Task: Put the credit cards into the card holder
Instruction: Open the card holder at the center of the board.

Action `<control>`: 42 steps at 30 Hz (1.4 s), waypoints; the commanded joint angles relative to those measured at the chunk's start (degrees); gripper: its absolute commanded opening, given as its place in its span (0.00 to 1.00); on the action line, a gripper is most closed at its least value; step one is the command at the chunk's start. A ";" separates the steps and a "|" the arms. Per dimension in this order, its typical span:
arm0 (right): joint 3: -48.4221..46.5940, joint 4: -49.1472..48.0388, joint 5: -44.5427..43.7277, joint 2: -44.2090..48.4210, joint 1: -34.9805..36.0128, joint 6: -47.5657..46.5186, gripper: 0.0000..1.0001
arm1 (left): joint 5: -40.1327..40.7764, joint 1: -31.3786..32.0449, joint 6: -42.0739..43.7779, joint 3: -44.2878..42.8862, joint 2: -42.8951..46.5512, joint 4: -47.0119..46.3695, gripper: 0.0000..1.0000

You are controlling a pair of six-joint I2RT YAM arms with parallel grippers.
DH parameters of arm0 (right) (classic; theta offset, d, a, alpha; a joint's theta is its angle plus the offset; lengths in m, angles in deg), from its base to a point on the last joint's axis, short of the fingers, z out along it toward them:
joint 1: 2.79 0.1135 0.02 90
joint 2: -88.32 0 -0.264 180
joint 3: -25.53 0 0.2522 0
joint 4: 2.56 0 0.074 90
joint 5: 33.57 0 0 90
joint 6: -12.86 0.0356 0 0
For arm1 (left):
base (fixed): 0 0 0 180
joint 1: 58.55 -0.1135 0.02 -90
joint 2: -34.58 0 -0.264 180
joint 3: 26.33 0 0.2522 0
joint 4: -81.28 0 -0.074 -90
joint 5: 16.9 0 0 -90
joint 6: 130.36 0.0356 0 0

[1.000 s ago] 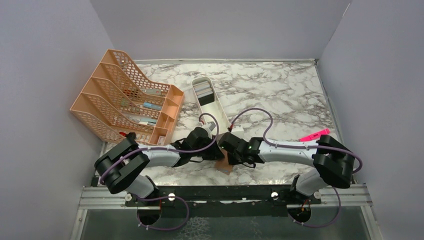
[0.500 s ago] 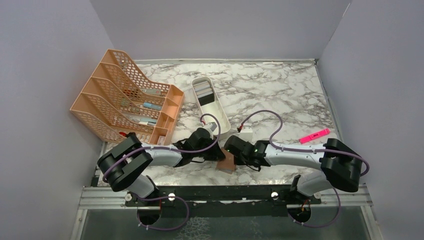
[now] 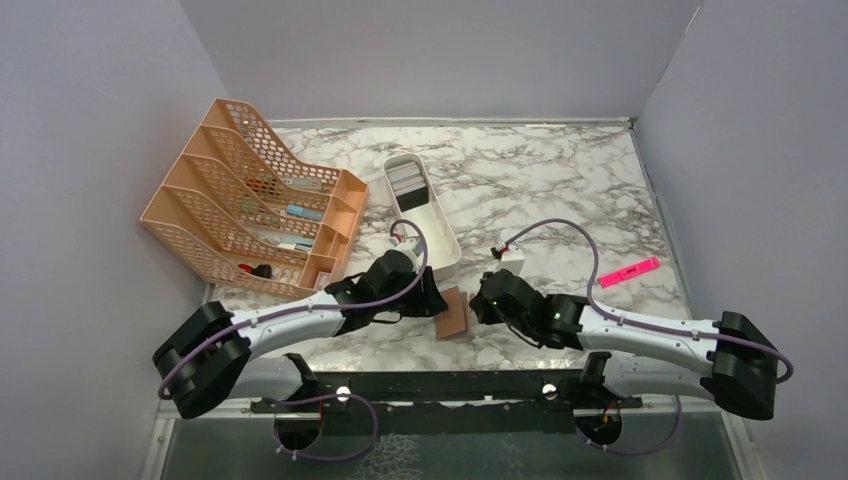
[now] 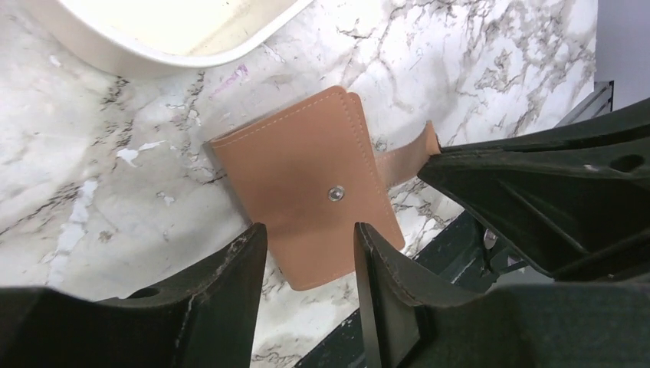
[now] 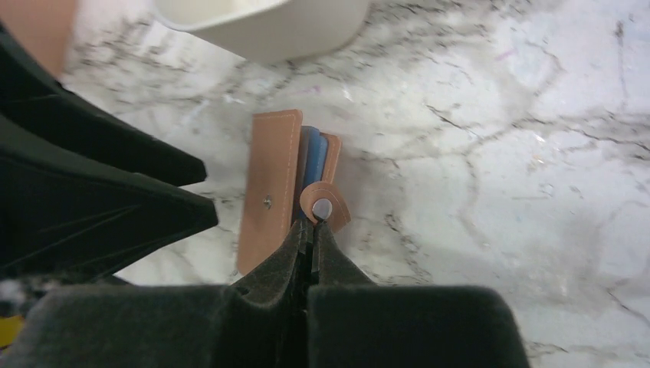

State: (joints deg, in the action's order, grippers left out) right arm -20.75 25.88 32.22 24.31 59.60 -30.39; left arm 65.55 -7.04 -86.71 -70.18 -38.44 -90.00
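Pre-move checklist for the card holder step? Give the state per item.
1. Left gripper clear of card holder: ok. Jaws are open and the holder is tilted up on its edge.
2. Right gripper pinching the snap strap: ok. It is shut with its tips at the strap.
3. Card seated: ok. The blue card shows inside the holder.
4. Holder snapped: not ok. The strap is loose and the stud is bare.
5. All cards loaded: not ok. What look like cards lie in the white tray.
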 commanded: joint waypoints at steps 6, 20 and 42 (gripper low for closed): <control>-0.18 -11.22 8.20 4.25 -0.25 -4.00 0.01 | 3.33 0.26 1.11 -1.00 7.56 7.86 0.57; 0.19 -9.30 7.40 4.49 -0.25 -2.92 0.01 | 6.76 0.26 2.58 -0.66 7.54 10.35 0.63; -9.56 9.28 14.28 3.59 -0.23 3.05 0.44 | 5.92 0.27 -2.52 0.00 11.35 7.01 0.00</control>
State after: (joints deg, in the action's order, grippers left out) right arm -29.16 37.20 37.51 26.11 59.36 -26.81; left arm 72.45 -7.04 -86.99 -70.99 -29.41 -78.37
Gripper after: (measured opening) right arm 0.427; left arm 0.019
